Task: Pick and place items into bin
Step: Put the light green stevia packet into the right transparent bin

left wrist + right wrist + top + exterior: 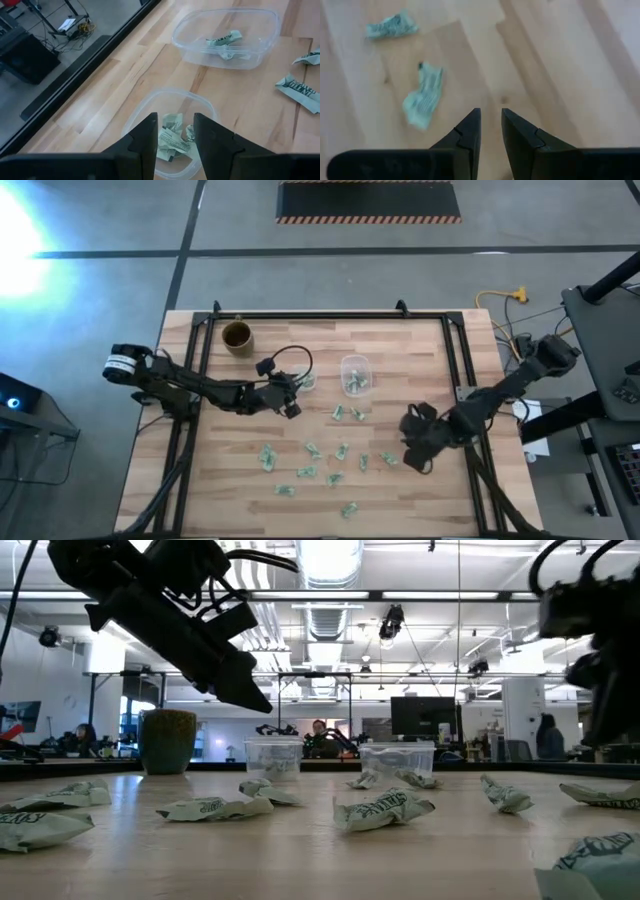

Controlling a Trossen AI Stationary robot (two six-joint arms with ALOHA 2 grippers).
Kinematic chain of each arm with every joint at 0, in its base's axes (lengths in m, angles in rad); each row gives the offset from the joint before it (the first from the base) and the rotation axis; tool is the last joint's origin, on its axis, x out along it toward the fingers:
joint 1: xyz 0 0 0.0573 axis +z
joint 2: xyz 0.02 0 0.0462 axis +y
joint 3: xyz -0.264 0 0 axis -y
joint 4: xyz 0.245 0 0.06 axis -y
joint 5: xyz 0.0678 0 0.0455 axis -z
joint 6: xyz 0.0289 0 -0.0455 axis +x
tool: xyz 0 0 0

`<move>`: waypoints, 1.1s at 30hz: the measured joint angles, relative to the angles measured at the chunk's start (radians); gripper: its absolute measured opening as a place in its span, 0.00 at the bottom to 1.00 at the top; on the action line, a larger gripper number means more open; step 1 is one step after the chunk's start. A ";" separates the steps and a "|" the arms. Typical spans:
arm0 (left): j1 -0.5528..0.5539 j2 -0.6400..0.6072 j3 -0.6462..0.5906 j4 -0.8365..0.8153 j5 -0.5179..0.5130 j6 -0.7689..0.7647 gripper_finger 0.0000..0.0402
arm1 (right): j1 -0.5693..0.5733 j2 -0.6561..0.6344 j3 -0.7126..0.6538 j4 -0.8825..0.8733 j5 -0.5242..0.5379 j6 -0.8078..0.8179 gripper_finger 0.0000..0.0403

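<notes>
**Left Claw Over a Tub, Wrappers Still on the Worktop**

The left claw (291, 406) hangs over the left tub (170, 130), a little way in from the worktop's (220, 480) far edge. Its fingers (145, 137) are apart and hold nothing. A few wrappers (172, 140) lie in the tub right under them. This looks like the drop step. To do it well, the claw should go straight up, so it does not knock the light tub.

A brown cup (237, 337) stands by the far left corner, out of the way. A second tub (355, 372) sits near the middle, with wrappers inside too.

Many loose wrappers (310, 448) lie across the middle and near the front edge. They are close together, so a claw could push one while taking another.

The right claw (416, 442) hangs low near the right edge. Its fingers (470, 132) are nearly closed and empty. One wrapper (424, 100) lies just beside them.
</notes>
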 joint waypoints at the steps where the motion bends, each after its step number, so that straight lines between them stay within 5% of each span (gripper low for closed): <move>1: 0.000 0.000 0.000 0.001 0.000 0.000 0.27 | 0.024 -0.001 0.009 -0.031 0.000 0.044 0.17; 9: 0.000 0.000 0.000 0.002 0.000 -0.001 0.27 | 0.200 -0.001 0.052 -0.277 -0.003 0.344 0.17; 17: 0.000 0.000 0.000 0.006 0.002 -0.002 0.27 | 0.285 -0.001 0.018 -0.296 0.040 0.460 0.18; 33: 0.000 0.000 0.000 0.008 0.002 -0.003 0.27 | 0.283 0.032 -0.035 -0.210 0.156 0.457 0.49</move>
